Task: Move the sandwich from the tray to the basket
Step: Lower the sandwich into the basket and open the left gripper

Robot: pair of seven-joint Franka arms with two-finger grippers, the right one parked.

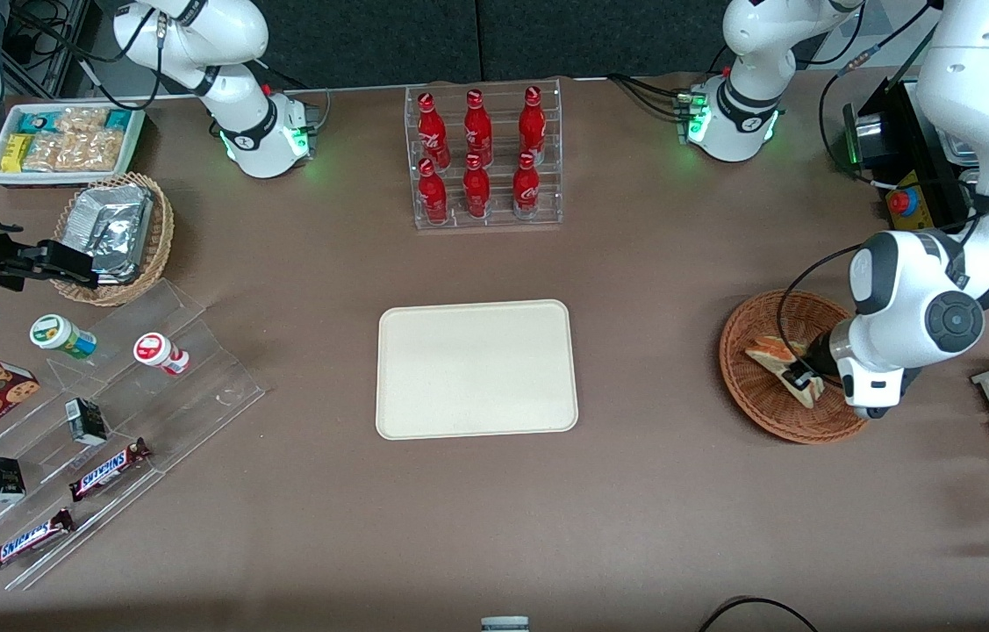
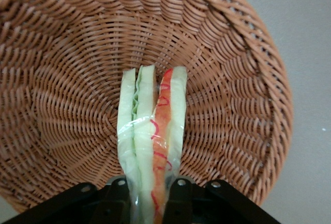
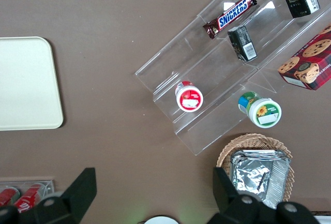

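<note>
Brown tabletop [image 1: 678, 527], dark speckled upright panels [image 1: 362, 39].

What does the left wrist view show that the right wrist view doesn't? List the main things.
Only left wrist: round brown wicker basket; clear-wrapped sandwich; the left arm's black gripper, closed on the sandwich, over that basket.
Only right wrist: white rectangular tray; clear plastic rack; tan wicker basket holding a silver foil package.
Both: the tabletop.
</note>
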